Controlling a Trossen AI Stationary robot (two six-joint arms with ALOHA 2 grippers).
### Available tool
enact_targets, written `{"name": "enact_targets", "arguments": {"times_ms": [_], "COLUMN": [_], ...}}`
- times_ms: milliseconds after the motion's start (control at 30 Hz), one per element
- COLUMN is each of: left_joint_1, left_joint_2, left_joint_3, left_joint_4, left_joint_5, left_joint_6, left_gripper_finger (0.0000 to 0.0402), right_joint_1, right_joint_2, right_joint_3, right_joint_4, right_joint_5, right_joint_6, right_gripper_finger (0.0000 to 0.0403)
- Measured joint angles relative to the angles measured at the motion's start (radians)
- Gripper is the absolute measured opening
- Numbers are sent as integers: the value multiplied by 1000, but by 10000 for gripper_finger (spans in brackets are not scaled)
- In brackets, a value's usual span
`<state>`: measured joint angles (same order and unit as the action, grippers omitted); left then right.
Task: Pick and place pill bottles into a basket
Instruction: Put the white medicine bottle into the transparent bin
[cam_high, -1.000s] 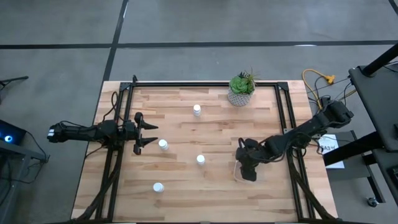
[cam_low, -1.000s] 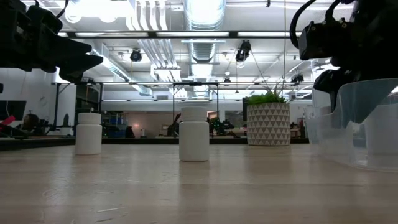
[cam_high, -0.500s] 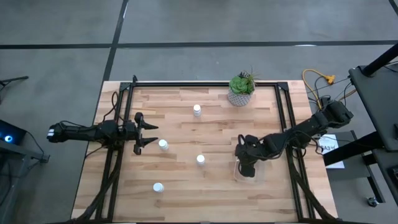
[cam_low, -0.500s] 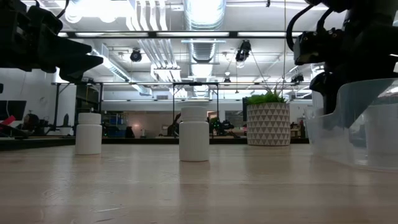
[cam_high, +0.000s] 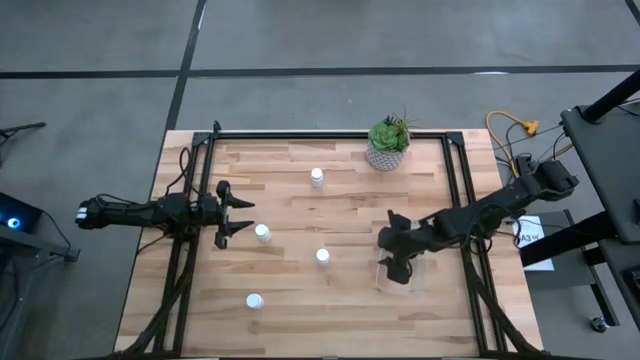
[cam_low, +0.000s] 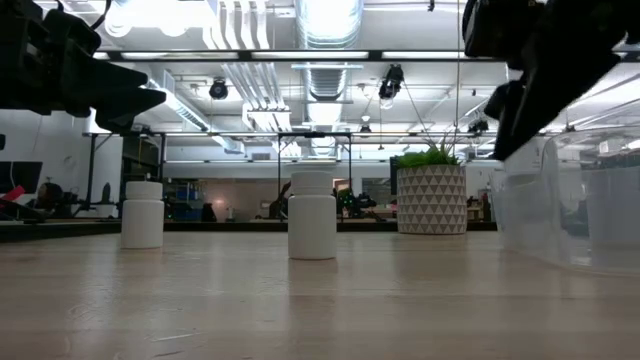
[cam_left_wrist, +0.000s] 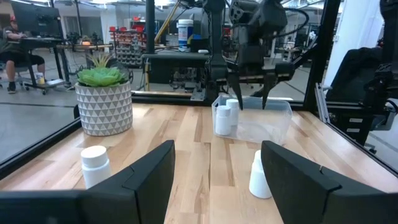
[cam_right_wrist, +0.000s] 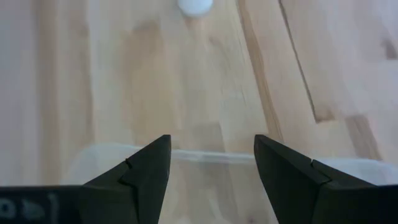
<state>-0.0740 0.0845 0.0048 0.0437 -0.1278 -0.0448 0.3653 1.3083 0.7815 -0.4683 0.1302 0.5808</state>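
Observation:
Four small white pill bottles stand upright on the wooden table (cam_high: 317, 177), (cam_high: 262, 233), (cam_high: 323, 257), (cam_high: 254, 300). The clear basket (cam_high: 402, 277) sits right of the table's middle. In the left wrist view two more bottles (cam_left_wrist: 223, 119), (cam_left_wrist: 234, 105) stand in the basket (cam_left_wrist: 267, 124). My right gripper (cam_high: 395, 260) hangs open and empty above the basket, fingers pointing down; it also shows in the left wrist view (cam_left_wrist: 251, 78) and in its own view (cam_right_wrist: 211, 143). My left gripper (cam_high: 236, 215) is open and empty at the table's left, just left of one bottle.
A pale patterned pot with a green plant (cam_high: 388, 146) stands at the far edge, right of the middle. Black frame rails (cam_high: 190, 250), (cam_high: 465, 200) run along the table's left and right sides. Bare wood lies between the bottles and near the front edge.
My right gripper has risen out of the basket and now hangs above its rim. The basket and the bottles have stayed where they were.

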Motion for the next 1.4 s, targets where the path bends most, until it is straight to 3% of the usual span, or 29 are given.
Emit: {"name": "enact_targets", "arguments": {"times_ms": [367, 833, 1400], "left_joint_1": [0, 0, 0], "left_joint_2": [0, 0, 3], "left_joint_3": [0, 0, 0], "left_joint_4": [0, 0, 0], "left_joint_5": [0, 0, 0], "left_joint_6": [0, 0, 0], "left_gripper_finger": [222, 222, 221], "right_joint_1": [-47, -192, -203], "right_joint_2": [-34, 194, 397], "right_joint_3": [71, 375, 623], "right_joint_4": [38, 1, -75], "right_joint_5": [-40, -116, -221], "right_joint_6": [-39, -275, -378], "right_gripper_finger": [219, 219, 219]}}
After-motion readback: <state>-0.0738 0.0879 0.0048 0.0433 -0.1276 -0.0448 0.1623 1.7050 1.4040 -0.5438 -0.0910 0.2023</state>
